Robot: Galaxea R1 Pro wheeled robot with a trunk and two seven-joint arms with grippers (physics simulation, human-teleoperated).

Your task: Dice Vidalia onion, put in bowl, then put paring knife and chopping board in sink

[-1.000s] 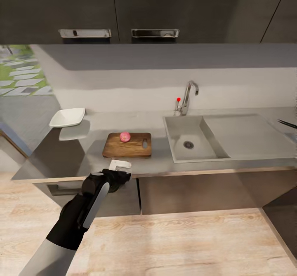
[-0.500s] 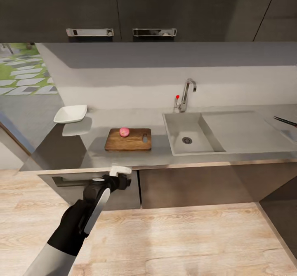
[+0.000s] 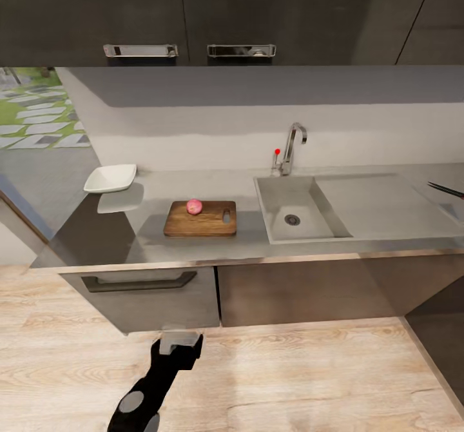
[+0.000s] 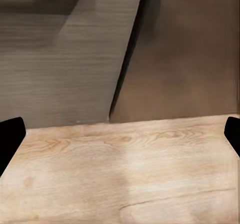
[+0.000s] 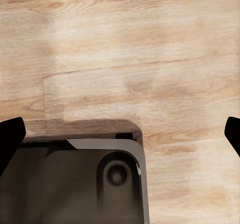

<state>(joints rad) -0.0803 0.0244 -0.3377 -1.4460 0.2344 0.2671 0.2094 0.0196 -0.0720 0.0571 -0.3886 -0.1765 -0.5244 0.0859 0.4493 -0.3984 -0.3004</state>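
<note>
At the left of the head view, a shallow white squarish bowl (image 3: 110, 178) with rounded corners sits near the left end of the long grey, slightly reflective surface (image 3: 193, 245), above dark cabinet fronts (image 3: 290, 293). Right of it and apart from it lies the rectangular dark-brown wooden chopping board (image 3: 200, 219), its slot handle toward the right short edge, and the small pink-red round Vidalia onion (image 3: 194, 207) rests on the board's far half, left of centre. Further right, the rectangular grey steel sink (image 3: 322, 216) is set into the surface, with a round drain in its basin, a flat drainboard on its right, and a chrome angular tap (image 3: 291, 147) with a red dot behind it. At the far right edge of the frame, a slim dark blade, probably the paring knife (image 3: 447, 191), lies on the surface, well apart from the board. In the lower left of the frame, the black left arm's end effector (image 3: 180, 342) hangs over the pale wooden floor (image 3: 309, 380), below the cabinet fronts. In the left wrist view its two dark fingertips (image 4: 10, 139) stand wide apart at the frame's edges, holding nothing, facing floor and cabinet. In the right wrist view the right end effector's fingertips (image 5: 10, 139) are likewise spread and empty, above the floor and a dark grey part of the robot (image 5: 75, 184).
</note>
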